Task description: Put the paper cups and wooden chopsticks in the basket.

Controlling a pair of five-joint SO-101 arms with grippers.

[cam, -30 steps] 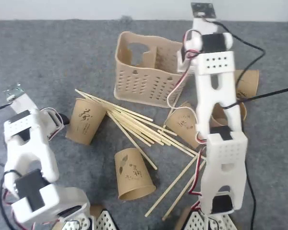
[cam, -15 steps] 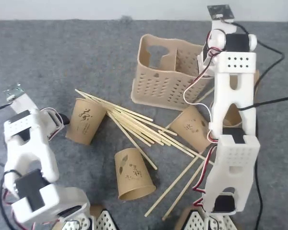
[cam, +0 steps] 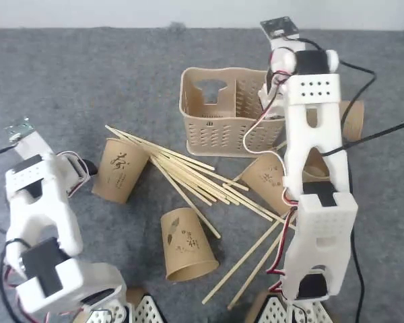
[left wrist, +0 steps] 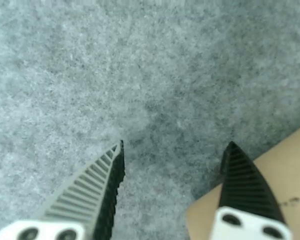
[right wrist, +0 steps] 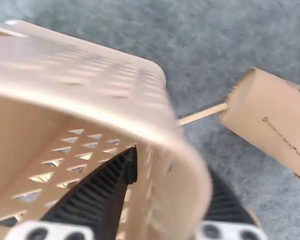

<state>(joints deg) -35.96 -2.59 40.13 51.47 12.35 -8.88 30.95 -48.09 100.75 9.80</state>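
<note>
The right arm stretches long and nearly straight from its base at the near edge to the basket (cam: 215, 134) at the far middle of the grey carpet (cam: 87, 81). The right gripper (right wrist: 172, 167) is opening astride the basket's end wall, one finger (right wrist: 105, 190) inside against the perforated side and the other outside. The basket stands upright with its two compartments open to the top; whether it rests on the carpet or is raised a little, I cannot tell. The left arm is folded back on itself at the near left, and the left gripper (left wrist: 176, 147) hangs over bare carpet with its fingers spread wide, one tip just beside a cup (left wrist: 285, 200). Four cups lie on their sides outside the basket: one (cam: 120, 170) near the left arm, one (cam: 186, 244) in the near middle, one (cam: 269, 176) partly under the right arm, and one (cam: 347, 118) just past the basket's right end. The chopsticks (cam: 188, 175) lie fanned on the carpet between the cups, with a few stray ones (cam: 249, 259) near the right arm's base
</note>
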